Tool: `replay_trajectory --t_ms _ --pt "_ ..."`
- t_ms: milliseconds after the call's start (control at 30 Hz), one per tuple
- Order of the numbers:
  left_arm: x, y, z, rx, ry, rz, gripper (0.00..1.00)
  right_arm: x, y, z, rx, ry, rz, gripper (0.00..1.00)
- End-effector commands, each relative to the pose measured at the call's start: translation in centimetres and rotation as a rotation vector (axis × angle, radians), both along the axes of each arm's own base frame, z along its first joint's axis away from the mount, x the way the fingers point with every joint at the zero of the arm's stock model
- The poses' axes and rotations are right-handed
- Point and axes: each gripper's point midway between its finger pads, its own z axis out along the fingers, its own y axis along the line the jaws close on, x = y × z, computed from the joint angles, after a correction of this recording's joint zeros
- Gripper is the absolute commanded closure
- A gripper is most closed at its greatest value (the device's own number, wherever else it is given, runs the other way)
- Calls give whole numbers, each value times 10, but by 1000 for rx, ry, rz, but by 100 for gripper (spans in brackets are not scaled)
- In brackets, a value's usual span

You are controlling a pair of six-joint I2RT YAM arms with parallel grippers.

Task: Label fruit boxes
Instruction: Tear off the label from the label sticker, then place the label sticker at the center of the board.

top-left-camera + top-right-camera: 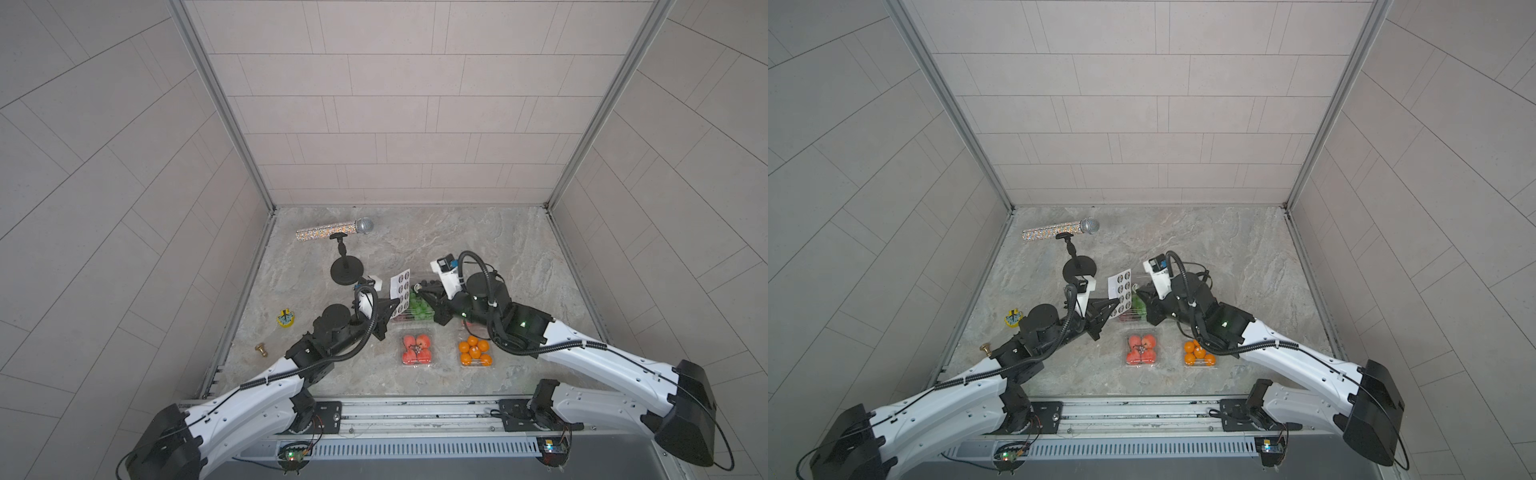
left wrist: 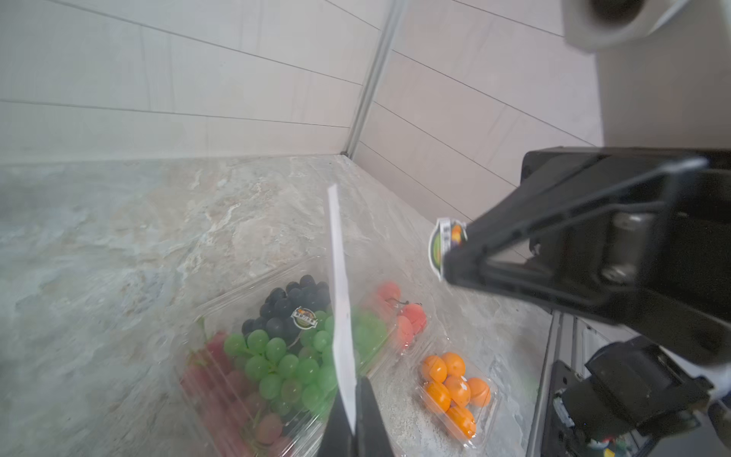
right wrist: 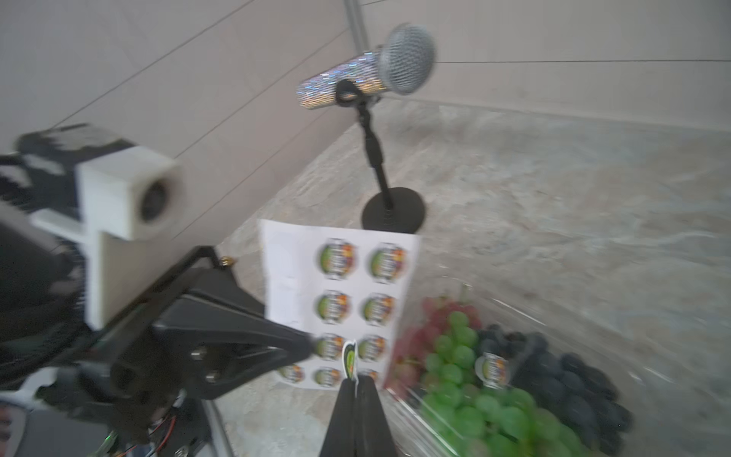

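Pincers are both closed. The right pincer [image 3: 356,382] pinches the lower edge of a peeled round sticker [image 3: 349,357], which stands on edge above its tips. The left pincer [image 2: 353,395] clamps the sticker sheet [image 2: 339,285] upright just beyond. Below and beside the right pincer lies the grape box [image 2: 273,356], already wearing a label [image 2: 304,317]. Past it, toward the arm's base, sit the unlabelled red-fruit box [image 1: 416,350] and orange box [image 1: 474,353], the orange box nearer the right arm.

Even, soft light, faint shadows — top views bowed at edges, right wrist view motion-blurred.
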Motion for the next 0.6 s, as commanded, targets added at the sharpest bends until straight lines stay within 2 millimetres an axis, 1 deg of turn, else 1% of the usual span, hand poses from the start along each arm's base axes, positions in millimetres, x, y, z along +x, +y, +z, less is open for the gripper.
replay_trajectory --t_ms 0,33,67,100,133,167,233,300,400,500,567 --pt "1 20 -6 -108 137 90 100 2 -40 -37 -60 206 -79 100" --pt "-2 23 -8 -120 157 96 100 7 -56 -45 -98 237 -128 100" --pt "-5 25 -15 -123 187 99 100 11 -66 -47 -117 255 -162 100" --pt "-7 27 -28 -118 229 105 100 15 -83 -54 -168 294 -216 100" --pt "-10 26 -35 -126 260 98 100 17 -99 -62 -242 346 -261 100" --pt "-13 24 -40 -136 279 85 100 18 -107 -66 -280 368 -281 100" --pt "-19 22 -50 -139 316 58 100 17 -128 -85 -372 446 -350 100" --pt "-21 24 -58 -121 332 59 100 13 -139 -101 -459 513 -361 100" --pt "-23 30 -72 -107 374 90 100 9 -149 -125 -475 619 -352 100" --pt "-25 33 -83 -98 395 105 100 2 -160 -135 -520 698 -340 100" --pt "-26 35 -85 -86 397 111 100 2 -161 -137 -528 707 -326 100"
